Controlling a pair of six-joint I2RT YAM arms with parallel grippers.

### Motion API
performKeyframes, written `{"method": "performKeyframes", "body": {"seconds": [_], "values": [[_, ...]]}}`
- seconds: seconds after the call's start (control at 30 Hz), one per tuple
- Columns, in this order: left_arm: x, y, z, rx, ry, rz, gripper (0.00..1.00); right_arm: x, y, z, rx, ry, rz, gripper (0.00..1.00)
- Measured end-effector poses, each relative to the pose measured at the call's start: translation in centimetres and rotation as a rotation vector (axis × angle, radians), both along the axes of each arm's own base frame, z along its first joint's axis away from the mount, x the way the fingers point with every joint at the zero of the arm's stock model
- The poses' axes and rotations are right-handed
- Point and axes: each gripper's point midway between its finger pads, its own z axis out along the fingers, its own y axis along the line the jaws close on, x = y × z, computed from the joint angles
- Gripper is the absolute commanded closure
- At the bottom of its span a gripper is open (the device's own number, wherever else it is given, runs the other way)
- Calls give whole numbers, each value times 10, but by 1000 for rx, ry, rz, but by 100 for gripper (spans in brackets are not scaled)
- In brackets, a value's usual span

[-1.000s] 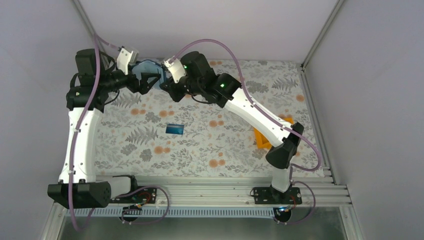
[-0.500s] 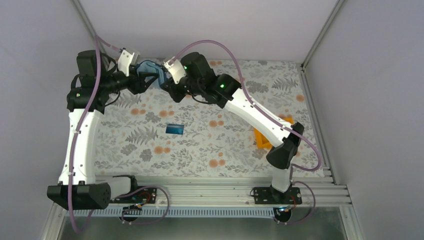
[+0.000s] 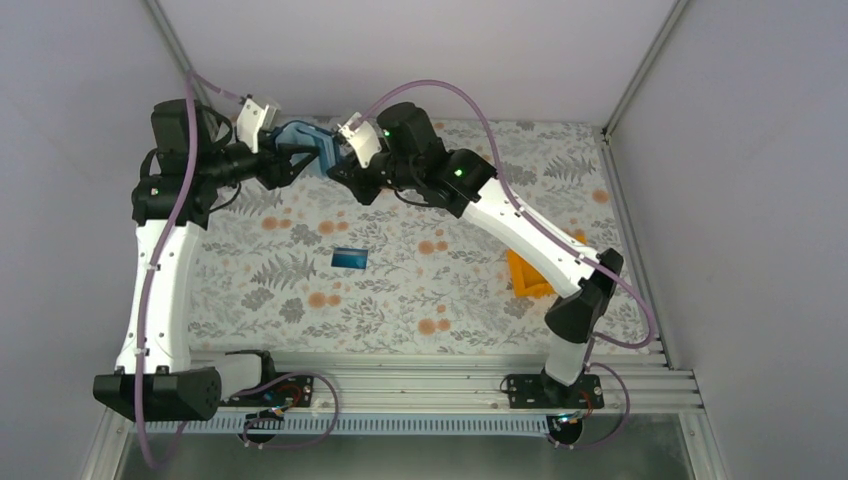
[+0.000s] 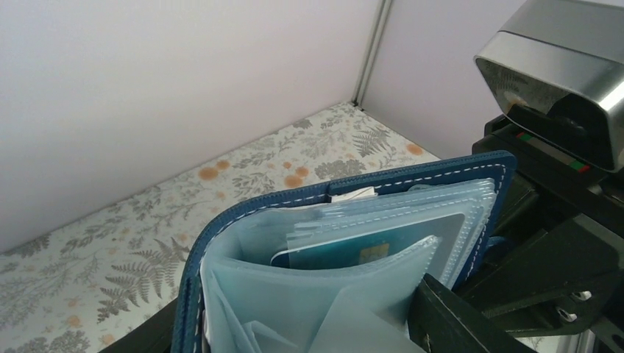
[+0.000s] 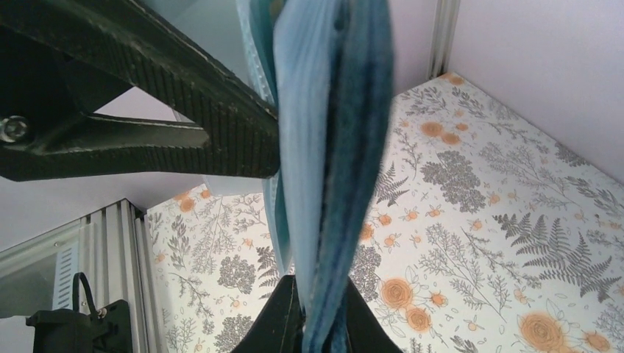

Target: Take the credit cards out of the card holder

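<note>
The card holder point(image 3: 303, 138), navy outside with pale blue pockets, hangs in the air over the table's far left. My right gripper point(image 5: 324, 312) is shut on its lower edge. My left gripper point(image 4: 302, 327) has closed across the open pocket side, and one black finger point(image 4: 456, 323) presses the clear sleeves. One of the credit cards, teal with a gold chip point(image 4: 368, 252), sits in a sleeve. Another blue card point(image 3: 350, 258) lies flat on the floral cloth. In the top view the left gripper point(image 3: 288, 155) and right gripper point(image 3: 340, 165) meet at the holder.
An orange bin point(image 3: 525, 275) sits on the cloth at the right, partly under the right arm. The back wall and a corner post point(image 4: 371, 51) stand close behind the holder. The floral cloth point(image 3: 420, 290) covers the table.
My left gripper has gone from wide open to closed across the holder's pocket side. The right arm has shifted slightly to the right, still gripping the holder.
</note>
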Motion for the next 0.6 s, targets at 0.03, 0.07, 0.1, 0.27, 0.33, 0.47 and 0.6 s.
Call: {"method": "performKeyframes", "body": {"seconds": [0.03,0.07,0.1,0.27,0.33,0.47,0.6], "values": [[0,0,1,2,-3,4,41,0,0,1,4,-4,4,96],[-1,0,2,6,-7,7,37,-1,0,2,7,-6,10,96],[-1,1,3,9,-12,10,35,0,0,3,10,-8,12,96],[-3,3,5,19,-18,24,32,6,-7,3,12,-9,10,96],[-2,5,6,25,-19,39,31,12,-16,3,11,-6,-5,96],[5,19,5,48,-23,109,27,19,-39,10,14,-3,-28,96],[9,27,3,59,-19,146,23,10,-47,28,44,-25,-4,96]]}}
